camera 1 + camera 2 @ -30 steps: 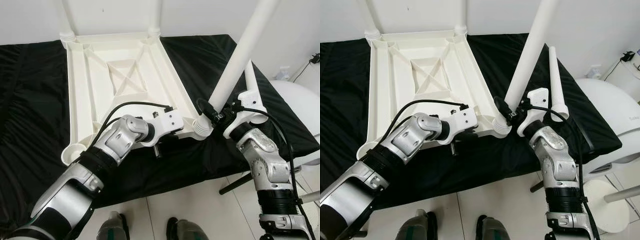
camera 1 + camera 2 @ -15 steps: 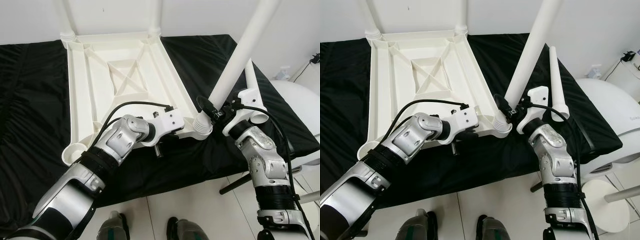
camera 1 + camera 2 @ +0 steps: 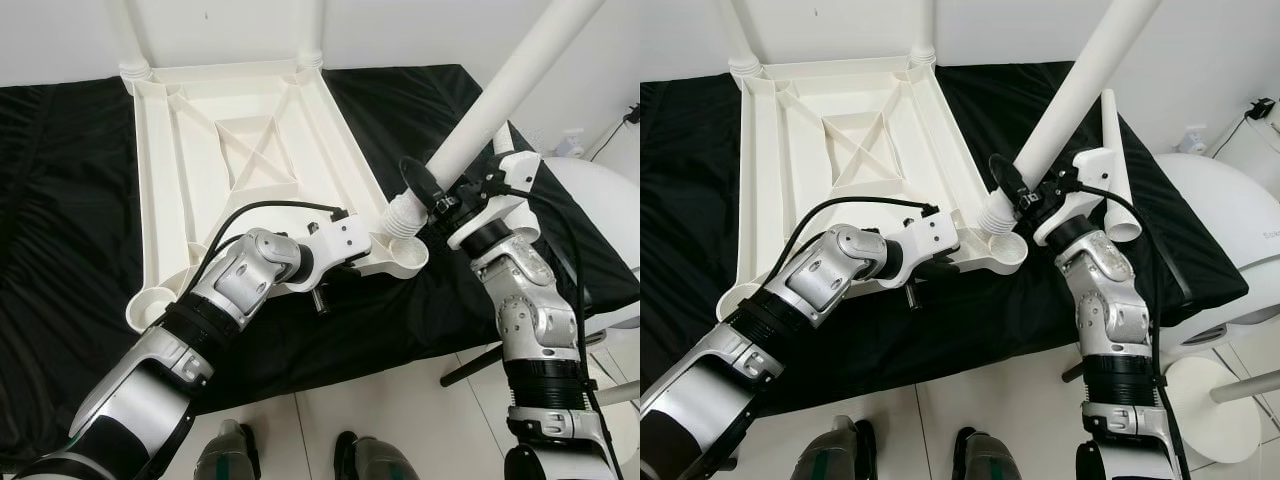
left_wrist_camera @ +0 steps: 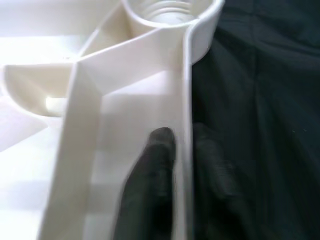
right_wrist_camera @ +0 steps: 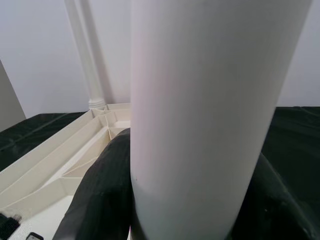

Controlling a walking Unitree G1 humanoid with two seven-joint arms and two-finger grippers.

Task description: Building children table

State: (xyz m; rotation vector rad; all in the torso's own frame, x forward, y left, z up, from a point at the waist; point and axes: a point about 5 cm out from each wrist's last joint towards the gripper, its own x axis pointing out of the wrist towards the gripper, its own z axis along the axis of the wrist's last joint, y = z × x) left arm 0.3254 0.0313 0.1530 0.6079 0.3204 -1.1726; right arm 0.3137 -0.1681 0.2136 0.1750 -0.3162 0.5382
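The white table top (image 3: 250, 150) lies upside down on a black cloth (image 3: 60, 200), with two legs (image 3: 310, 30) standing in its far corners. My right gripper (image 3: 425, 190) is shut on a third white leg (image 3: 500, 95) close to its ribbed end. That end hangs tilted just above the near right corner socket (image 3: 408, 257), apart from it. My left gripper (image 4: 182, 150) is shut on the table top's near rim (image 4: 186, 90) beside that socket, one finger (image 4: 150, 190) inside the rim. The near left socket (image 3: 148, 305) stands open.
A spare white leg (image 3: 1112, 160) lies on the cloth to the right of my right arm. A white rounded object (image 3: 600, 200) stands off the cloth's right edge. My feet (image 3: 230, 455) stand on tiled floor at the near edge. A wall runs behind.
My right gripper has lifted the leg's ribbed end up off the near right socket and tipped the leg further to the right. The left gripper has stayed on the rim.
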